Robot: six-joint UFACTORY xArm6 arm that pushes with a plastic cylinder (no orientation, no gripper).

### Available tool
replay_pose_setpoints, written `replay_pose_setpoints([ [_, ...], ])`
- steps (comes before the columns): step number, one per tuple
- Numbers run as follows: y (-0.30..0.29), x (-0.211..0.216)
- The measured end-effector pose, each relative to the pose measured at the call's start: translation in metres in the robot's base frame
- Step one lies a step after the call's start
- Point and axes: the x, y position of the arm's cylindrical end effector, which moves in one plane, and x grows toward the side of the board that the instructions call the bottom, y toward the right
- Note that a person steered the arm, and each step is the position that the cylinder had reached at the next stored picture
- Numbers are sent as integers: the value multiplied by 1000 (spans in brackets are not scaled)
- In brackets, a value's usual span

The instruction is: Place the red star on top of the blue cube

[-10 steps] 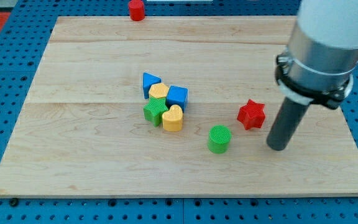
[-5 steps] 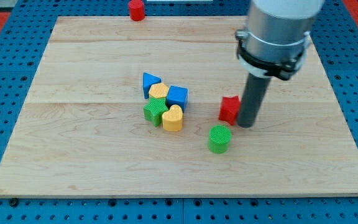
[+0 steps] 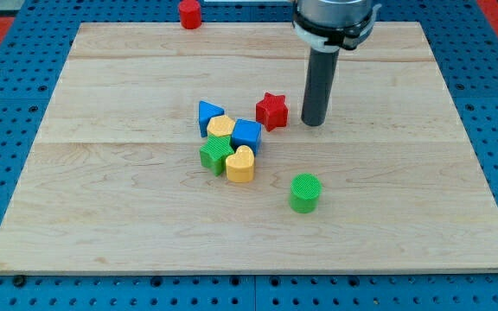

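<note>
Standing just right of the red star (image 3: 272, 111), my tip (image 3: 313, 123) could nudge it toward the blue cube (image 3: 247, 134); no pincer was visible

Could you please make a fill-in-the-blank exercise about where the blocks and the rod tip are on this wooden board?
1. My tip stands on the view's ____ side of the red star.
2. The blue cube touches the yellow ____ below it.
3. The green cylinder stands ____ from the cluster.

Missing words: right; heart; apart
</note>
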Motion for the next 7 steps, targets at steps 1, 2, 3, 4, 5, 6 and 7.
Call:
replay_pose_setpoints([
  [1, 0, -20],
  [2, -21, -26],
  [3, -48, -26],
  [4, -83, -22],
  [5, -86, -22],
  [6, -71, -34],
  [7, -24, -11],
])
